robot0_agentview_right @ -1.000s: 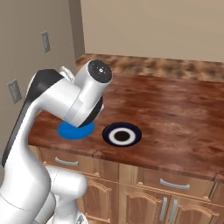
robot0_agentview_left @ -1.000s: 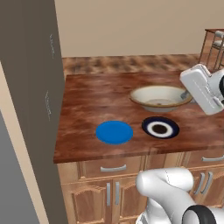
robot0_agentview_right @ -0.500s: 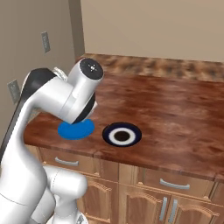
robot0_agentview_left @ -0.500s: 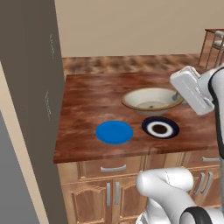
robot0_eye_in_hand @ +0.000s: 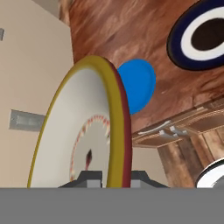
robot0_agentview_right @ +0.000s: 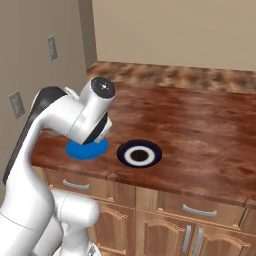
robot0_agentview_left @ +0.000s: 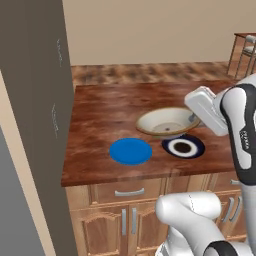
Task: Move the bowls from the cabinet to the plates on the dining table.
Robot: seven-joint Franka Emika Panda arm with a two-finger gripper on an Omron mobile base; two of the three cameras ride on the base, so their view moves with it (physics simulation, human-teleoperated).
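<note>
Delivery is the step in hand: the claw (robot0_eye_in_hand: 111, 177) pinches the rim of the shallow cream-beige bowl with the golden-brown edge (robot0_agentview_left: 167, 122), one finger on each side of the rim in the hand view, and carries it above the reddish-brown wood-grain table (robot0_agentview_left: 110, 107). Just below and in front of the claw lies the black-navy ringed plate with a white ring around a dark brown centre (robot0_agentview_left: 183, 147); the solid bright blue plate (robot0_agentview_left: 130, 151) sits further out beyond the bowl's far edge. Next, I judge, the bowl must be centred over one plate, levelled, lowered until it rests, then released.
</note>
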